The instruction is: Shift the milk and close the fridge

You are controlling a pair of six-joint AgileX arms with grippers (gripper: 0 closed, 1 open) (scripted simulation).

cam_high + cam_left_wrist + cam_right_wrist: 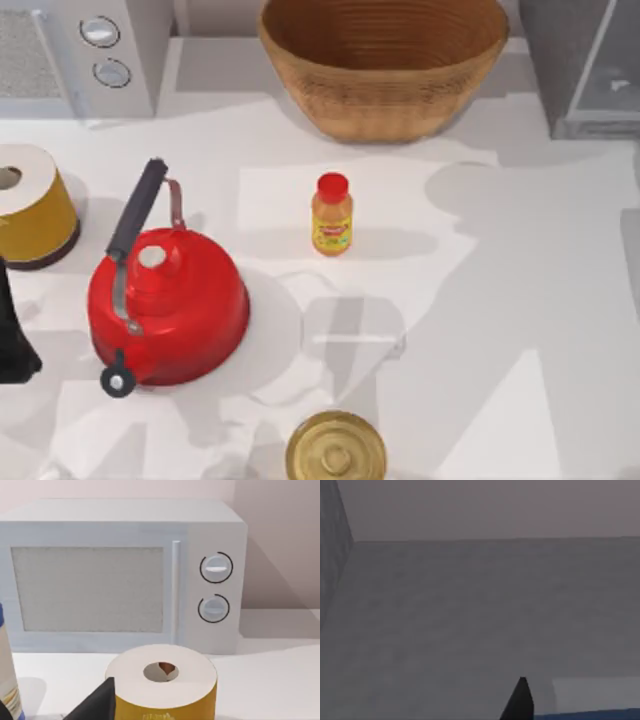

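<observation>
The small boxy milk carton (9,680) shows as a blue sliver at the right wrist view's bottom edge, just beside the right gripper at the fridge (whether that gripper is holding it or standing wide you cannot tell); expect it to be light, stiff-walled but crushable, so take it across its flat sides, low down. The yellow-wrapped paper roll (162,680) and red kettle (165,305) crowd the left gripper, state likewise unclear; the right gripper faces the grey metallic fridge (590,70).
</observation>
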